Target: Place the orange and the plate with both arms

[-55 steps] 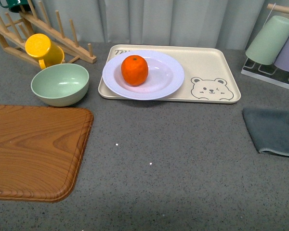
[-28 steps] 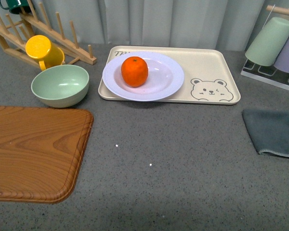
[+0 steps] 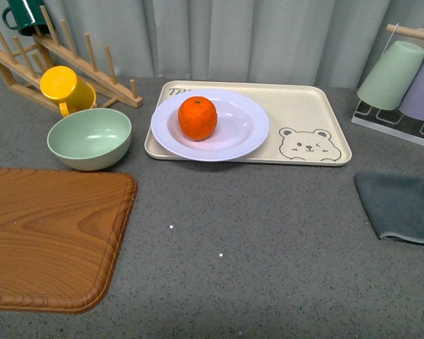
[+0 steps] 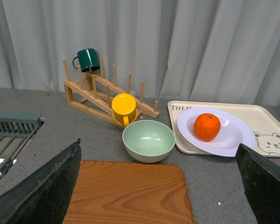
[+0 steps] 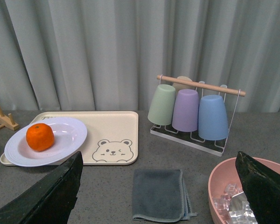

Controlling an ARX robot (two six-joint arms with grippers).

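Note:
The orange (image 3: 198, 118) sits in the white plate (image 3: 244, 134), which rests on the left half of the beige bear tray (image 3: 318, 113). Neither arm shows in the front view. In the left wrist view my left gripper (image 4: 159, 186) is open, raised well back from the table, its black fingers (image 4: 46, 186) at the picture's lower corners; the orange (image 4: 206, 126) and plate (image 4: 235, 137) lie far ahead. In the right wrist view my right gripper (image 5: 161, 191) is open too, raised above the grey cloth (image 5: 159, 193), with the orange (image 5: 40, 136) and plate (image 5: 67, 140) off to one side.
A wooden board (image 3: 49, 233) lies at the front left, with a pale green bowl (image 3: 90, 138), a yellow mug (image 3: 65, 87) and a wooden rack (image 3: 63, 60) behind it. A cup stand (image 3: 403, 78) and grey cloth (image 3: 399, 205) are at the right. A pink bowl of ice (image 5: 233, 196) sits beside the cloth.
The front view has tilted slightly, so everything sits a little lower in the picture. The orange, plate and tray have not moved on the table.

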